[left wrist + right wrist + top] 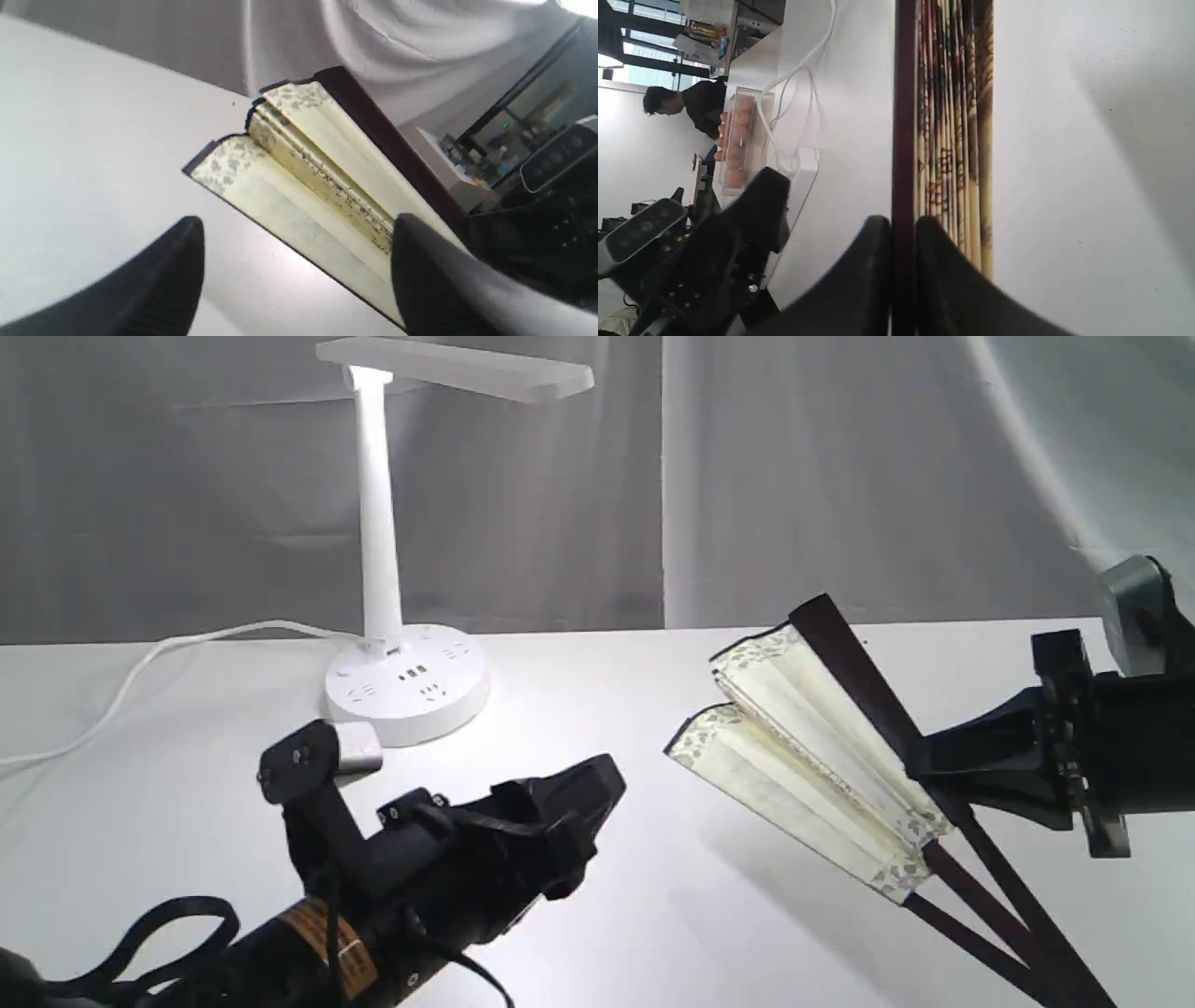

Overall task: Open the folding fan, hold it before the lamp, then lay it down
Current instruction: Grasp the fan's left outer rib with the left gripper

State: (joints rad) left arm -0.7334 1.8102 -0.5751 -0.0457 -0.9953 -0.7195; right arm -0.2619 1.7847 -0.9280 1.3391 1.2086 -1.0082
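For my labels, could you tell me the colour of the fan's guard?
The fan's guard is dark maroon, clearest in the right wrist view.

The left claw (597, 803) angled upward from a low arm, jaws spread wide. The right claw (924, 761) reached in level, pinched tight on the folding fan (803, 747).

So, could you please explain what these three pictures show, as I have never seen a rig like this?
It is a robot with two arms, each ending in a gripper. The wide picture comes from a camera off the arms; the other two come from cameras on the wrists. On the white table stands a white desk lamp. The right gripper is shut on the dark outer guard of a partly opened folding fan. The left gripper is open, holds nothing and points towards the fan.
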